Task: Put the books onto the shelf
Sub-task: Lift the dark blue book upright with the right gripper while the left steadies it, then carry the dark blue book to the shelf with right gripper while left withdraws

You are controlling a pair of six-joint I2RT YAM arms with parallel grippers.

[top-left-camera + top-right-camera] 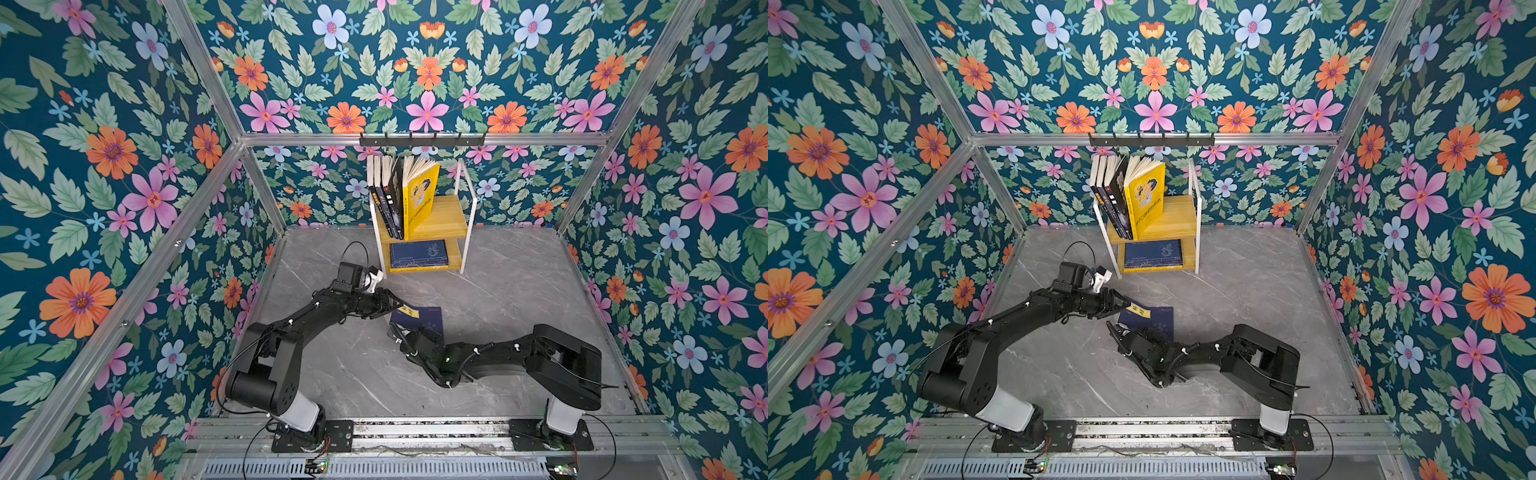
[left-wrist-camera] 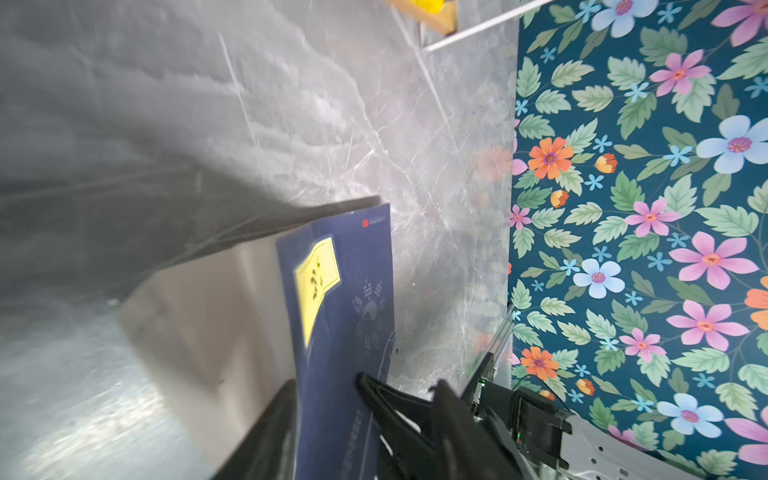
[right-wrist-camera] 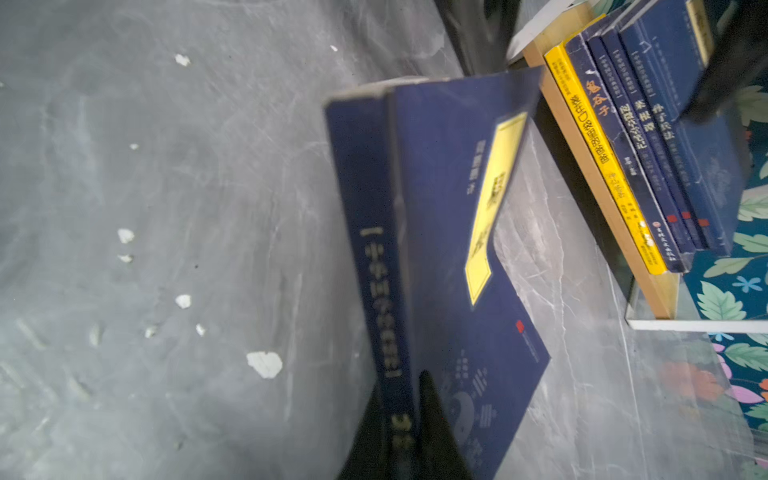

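We see the navy book [image 1: 424, 322] in the middle of the bench [image 1: 519, 311], well apart from the shelf [image 1: 446, 220], its spine clamped in the right tool [image 1: 397, 334]. The left tool [image 1: 392, 302] meets its labelled corner; we cannot tell its gap. Upper board: upright books [image 1: 399, 195] left, bare room right. Lower board: a flat stack [image 1: 419, 254].

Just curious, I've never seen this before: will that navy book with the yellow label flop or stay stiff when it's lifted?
Probably floppy: the navy book has a soft cover bowing off its pages. Likely light too: it looks thin. The right gripper pinches it near the spine, so the free side may sag.
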